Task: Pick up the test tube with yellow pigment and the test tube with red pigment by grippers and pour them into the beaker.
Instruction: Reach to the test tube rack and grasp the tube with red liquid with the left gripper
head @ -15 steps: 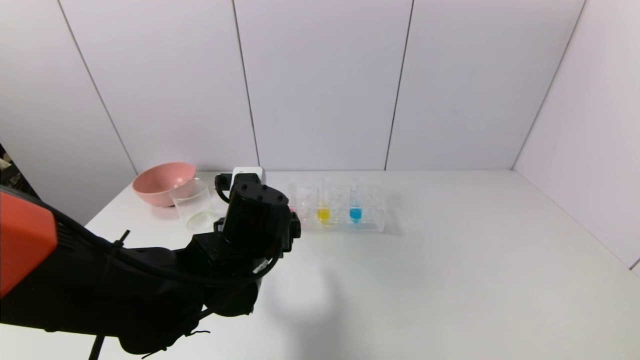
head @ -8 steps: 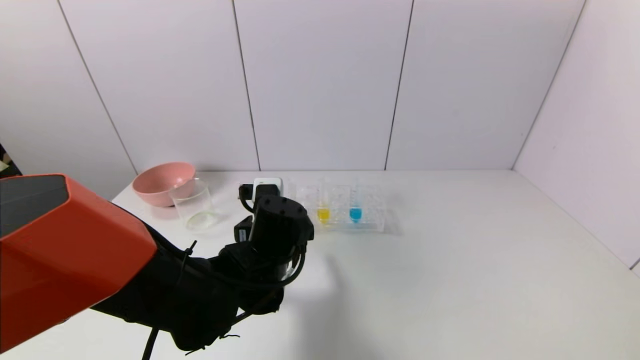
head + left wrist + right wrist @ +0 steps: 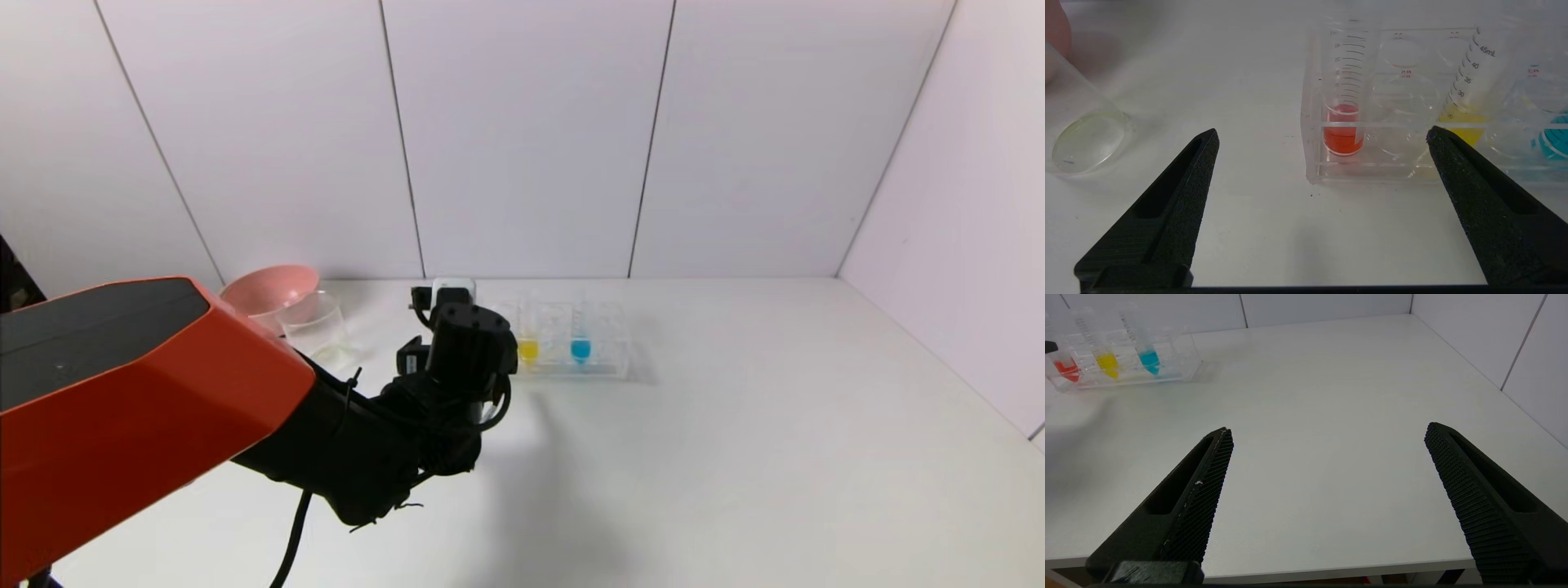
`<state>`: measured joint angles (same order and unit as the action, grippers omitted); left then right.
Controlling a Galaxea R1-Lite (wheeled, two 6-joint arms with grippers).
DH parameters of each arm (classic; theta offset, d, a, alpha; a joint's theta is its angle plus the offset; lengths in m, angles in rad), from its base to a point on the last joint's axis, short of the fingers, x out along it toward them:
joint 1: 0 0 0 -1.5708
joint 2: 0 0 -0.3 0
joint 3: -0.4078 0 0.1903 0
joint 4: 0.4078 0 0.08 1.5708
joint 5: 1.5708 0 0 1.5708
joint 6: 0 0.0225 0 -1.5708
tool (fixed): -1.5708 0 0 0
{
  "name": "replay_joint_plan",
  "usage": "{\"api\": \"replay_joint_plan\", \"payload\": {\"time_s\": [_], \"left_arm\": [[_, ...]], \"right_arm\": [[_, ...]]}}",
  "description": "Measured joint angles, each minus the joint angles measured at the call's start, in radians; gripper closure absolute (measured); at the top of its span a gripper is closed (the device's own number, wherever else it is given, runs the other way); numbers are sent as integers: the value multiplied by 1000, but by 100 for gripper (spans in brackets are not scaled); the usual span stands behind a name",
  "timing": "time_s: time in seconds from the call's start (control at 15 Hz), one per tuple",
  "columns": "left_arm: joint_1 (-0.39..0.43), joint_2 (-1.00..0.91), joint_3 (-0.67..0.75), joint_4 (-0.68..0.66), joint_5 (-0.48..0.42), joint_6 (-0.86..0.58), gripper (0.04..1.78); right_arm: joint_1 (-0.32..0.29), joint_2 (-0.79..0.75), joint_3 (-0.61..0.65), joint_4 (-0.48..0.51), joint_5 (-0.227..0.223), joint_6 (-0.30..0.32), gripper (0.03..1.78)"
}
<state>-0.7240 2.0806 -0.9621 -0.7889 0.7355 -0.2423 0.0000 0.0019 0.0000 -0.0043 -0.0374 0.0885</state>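
Right gripper [image 3: 1327,433] low over the white table [image 3: 1331,396], its 2 black textured fingers [image 3: 1204,486] spread wide, nothing between them. Far side of table: clear tube rack [image 3: 1180,361] with 3 tubes upright in a row — test tube with red pigment [image 3: 1067,369], then test tube with yellow pigment [image 3: 1106,361], then blue-liquid tube [image 3: 1149,359]. Small black part [image 3: 1050,346] touching frame edge just beside red tube, can't tell what. White panel walls [image 3: 1486,339] behind and at side.
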Motion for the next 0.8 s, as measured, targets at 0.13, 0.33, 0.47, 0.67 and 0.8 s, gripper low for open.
{"api": "replay_joint_plan", "payload": {"time_s": [0.13, 0.33, 0.47, 0.67, 0.8], "left_arm": [[18, 23, -24, -1, -22, 10, 5], [36, 51, -40, -74, -73, 42, 5], [51, 79, -44, -169, -81, 106, 5], [68, 119, -53, -272, -92, 171, 5], [70, 131, -56, -274, -93, 173, 5]], "right_arm": [[0, 0, 0, 0, 0, 0, 10], [0, 0, 0, 0, 0, 0, 10], [0, 0, 0, 0, 0, 0, 10], [0, 0, 0, 0, 0, 0, 10], [0, 0, 0, 0, 0, 0, 10]]}}
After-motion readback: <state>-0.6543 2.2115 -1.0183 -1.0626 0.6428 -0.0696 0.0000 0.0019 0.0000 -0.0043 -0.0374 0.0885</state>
